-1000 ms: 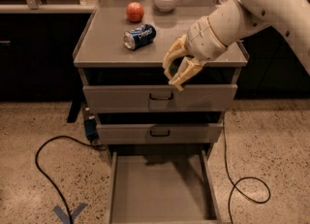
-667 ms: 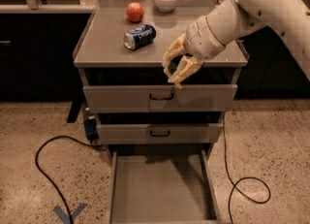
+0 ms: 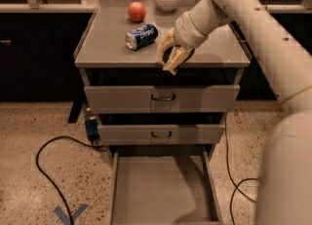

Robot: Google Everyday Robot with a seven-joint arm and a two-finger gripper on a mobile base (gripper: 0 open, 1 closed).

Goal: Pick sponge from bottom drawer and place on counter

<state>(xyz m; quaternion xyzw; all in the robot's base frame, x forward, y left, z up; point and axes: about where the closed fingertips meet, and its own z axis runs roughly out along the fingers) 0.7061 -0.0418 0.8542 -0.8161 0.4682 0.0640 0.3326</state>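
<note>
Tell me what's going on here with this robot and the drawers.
A one-armed robot is working at a grey cabinet. Its gripper hangs over the front edge of the counter, just right of a blue soda can lying on its side. An apple and a white bowl sit further back. The bottom drawer is pulled out and no sponge lies in it. The gripper holds the sponge.

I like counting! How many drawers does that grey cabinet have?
3. The top drawer is just under the counter, the middle drawer is below it, and the bottom drawer is pulled far out near the floor. The gripper hangs over the counter's front edge.
</note>
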